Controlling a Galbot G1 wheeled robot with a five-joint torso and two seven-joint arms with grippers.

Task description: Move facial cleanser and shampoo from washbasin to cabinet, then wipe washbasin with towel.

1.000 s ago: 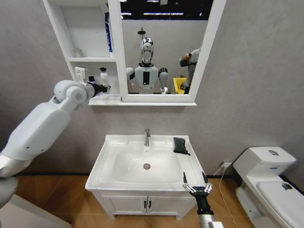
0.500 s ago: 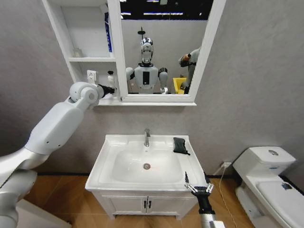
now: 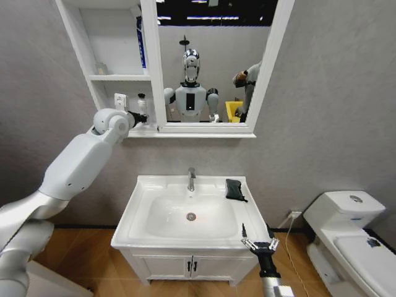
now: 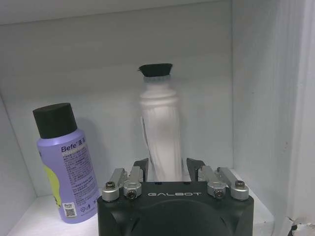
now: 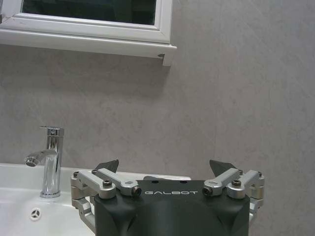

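My left hand [image 4: 167, 169] reaches into the cabinet [image 3: 111, 77], its lowest compartment; the white bottle [image 4: 160, 130] stands upright between my slightly parted fingers, the purple bottle [image 4: 66, 164] just beside it; since a moment ago my arm has barely shifted; my right hand [image 3: 259, 238] hovers wide open by the washbasin [image 3: 139, 213] front corner; the towel [image 3: 234, 189] lies on the washbasin rim near the tap [image 3: 192, 179].

Glossy ceramic washbasin [image 3: 139, 213], chrome tap [image 3: 192, 179], soft matt cloth towel [image 3: 234, 189].
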